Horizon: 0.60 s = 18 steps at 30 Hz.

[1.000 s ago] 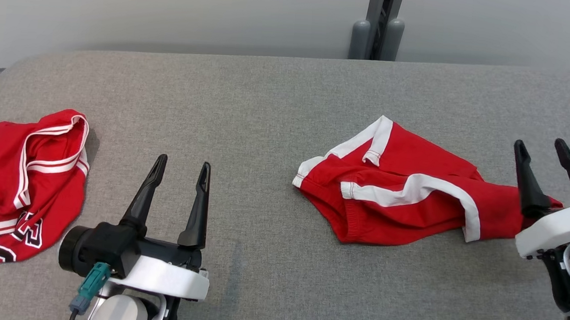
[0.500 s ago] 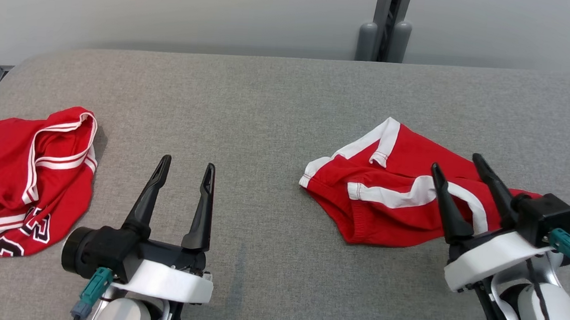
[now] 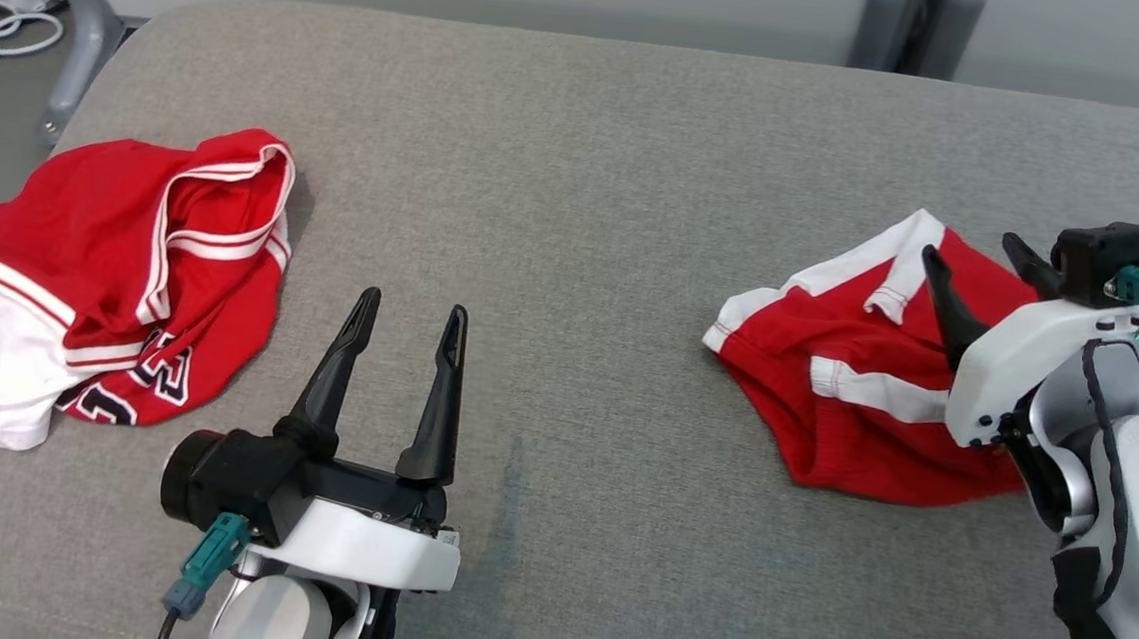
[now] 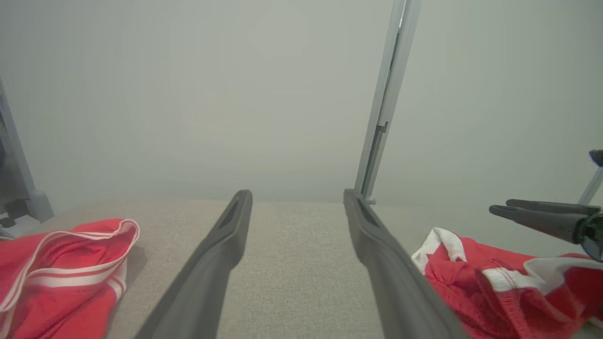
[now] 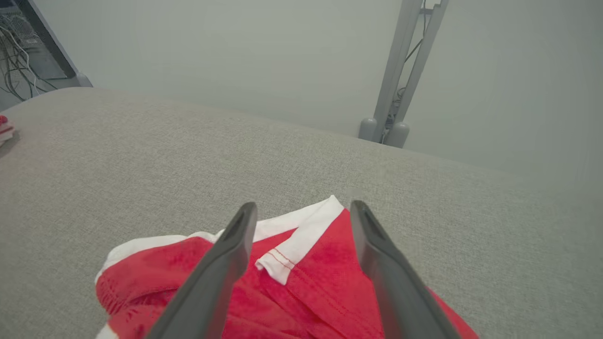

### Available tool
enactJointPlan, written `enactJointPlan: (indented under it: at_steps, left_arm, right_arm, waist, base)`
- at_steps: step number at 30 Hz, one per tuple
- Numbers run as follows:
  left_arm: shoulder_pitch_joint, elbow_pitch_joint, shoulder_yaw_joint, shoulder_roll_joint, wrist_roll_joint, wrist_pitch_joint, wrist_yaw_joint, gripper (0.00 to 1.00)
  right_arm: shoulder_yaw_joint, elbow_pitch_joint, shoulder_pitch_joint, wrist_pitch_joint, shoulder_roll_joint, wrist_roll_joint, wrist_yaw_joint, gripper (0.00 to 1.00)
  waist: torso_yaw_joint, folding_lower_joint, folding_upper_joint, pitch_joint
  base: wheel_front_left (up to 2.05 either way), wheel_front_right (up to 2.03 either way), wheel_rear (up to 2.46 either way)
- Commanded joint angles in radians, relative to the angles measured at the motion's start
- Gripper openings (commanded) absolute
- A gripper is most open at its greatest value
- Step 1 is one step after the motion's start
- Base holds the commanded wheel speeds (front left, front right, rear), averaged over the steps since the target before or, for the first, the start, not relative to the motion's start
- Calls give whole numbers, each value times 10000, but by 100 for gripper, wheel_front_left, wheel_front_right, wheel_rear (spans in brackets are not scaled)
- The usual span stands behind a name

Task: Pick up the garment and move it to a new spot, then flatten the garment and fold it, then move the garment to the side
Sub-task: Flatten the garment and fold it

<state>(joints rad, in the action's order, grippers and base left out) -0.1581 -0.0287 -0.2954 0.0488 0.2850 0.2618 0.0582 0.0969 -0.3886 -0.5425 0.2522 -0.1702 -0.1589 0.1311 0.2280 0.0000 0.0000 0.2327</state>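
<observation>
My right pincer (image 3: 970,249) stands spread wide and holds nothing. It hangs over the shorts (image 3: 852,430), fingers pointing away from me and a little leftward. In its wrist view a white-trimmed flap lies straight ahead, in the gap between the two fingers, with red cloth running back under them towards my wrist. So the shorts lie beneath and just ahead of this pincer, and I judge the coming move to be a short drop onto that flap. Whether the fingertips already touch the cloth I cannot tell.

The shorts' long axis runs crosswise to the fingers: one end reaches out to the pincer's left, the other passes under my right forearm and is hidden there. I cannot make out how far that end goes, nor which edge is the waistband.

My left pincer (image 3: 414,304) is also spread wide and empty, well to the left over bare worktop (image 3: 581,160), so the right arm is plainly the nearer. Further left of it lies a crumpled jersey (image 3: 113,258), well apart from the shorts.
</observation>
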Motion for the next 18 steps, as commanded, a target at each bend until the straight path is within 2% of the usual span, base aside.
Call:
enactJointPlan:
  at_steps: [1,7,17,18]
  left_arm:
    - [-210,-19,-65,27,103,41,76,100]
    - [-202,-24,-191,28,244,41,152,100]
    - [-373,61,-343,30,351,41,229,100]
    - [-395,60,-363,30,356,40,225,100]
  right_arm:
    - [-197,-411,-291,288,-115,234,-5,100]
    - [-504,-1253,-580,828,-120,619,-6,100]
    - [-952,-1943,-816,1179,-30,1053,-6,100]
    - [-1016,-2005,-852,1240,-20,1064,-6,80]
  waist:
    - [465,0,0,263]
    - [767,0,0,298]
    - [873,0,0,506]
    - [884,0,0,533]
  base:
    - [0,0,0]
    - [0,0,0]
    - [0,0,0]
    - [0,0,0]
